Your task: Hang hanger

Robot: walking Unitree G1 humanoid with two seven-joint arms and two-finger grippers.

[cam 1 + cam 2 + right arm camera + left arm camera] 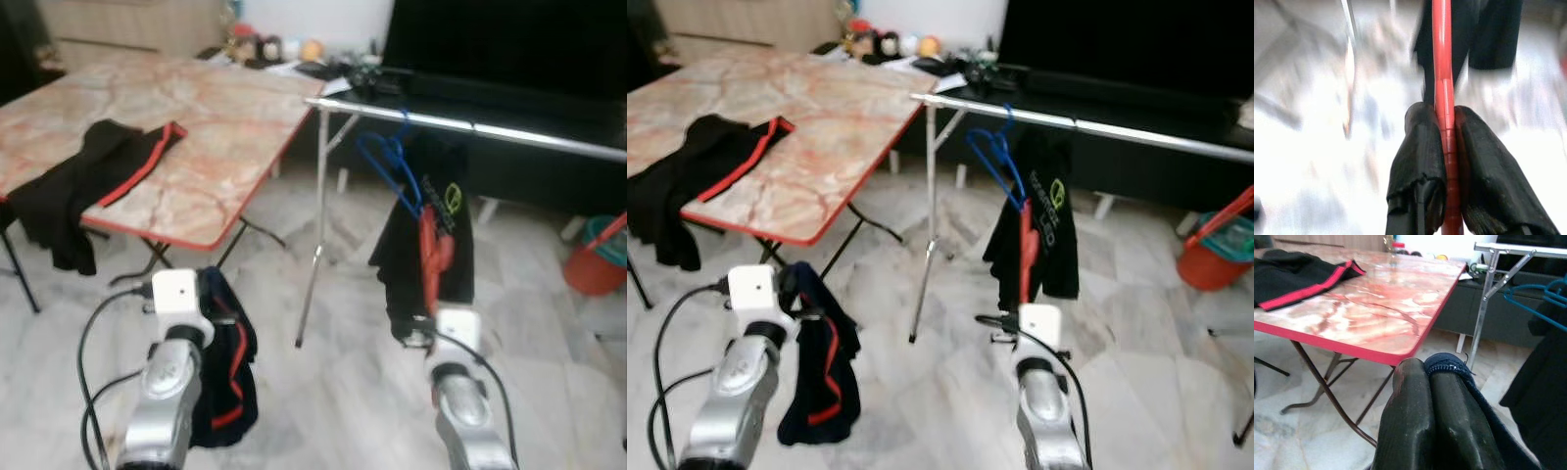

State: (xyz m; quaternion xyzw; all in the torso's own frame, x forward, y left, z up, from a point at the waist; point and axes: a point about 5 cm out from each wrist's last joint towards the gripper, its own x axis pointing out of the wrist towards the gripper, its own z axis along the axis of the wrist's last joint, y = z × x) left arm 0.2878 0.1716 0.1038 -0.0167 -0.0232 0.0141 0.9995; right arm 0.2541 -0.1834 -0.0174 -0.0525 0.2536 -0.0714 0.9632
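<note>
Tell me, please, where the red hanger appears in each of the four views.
Left eye view: red hanger, right of centre, above the right gripper.
Right eye view: near centre.
Left wrist view: I cannot find it.
Right wrist view: upright between the black fingers.
Shared landmark: the blue hanger on the rail.

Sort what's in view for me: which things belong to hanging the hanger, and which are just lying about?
Job:
right gripper, shut on the red hanger
silver rail
left gripper, shut on a dark garment

Lying about:
blue hanger, already on the rail
marble-top table
black-and-red garment on it
orange bucket
</note>
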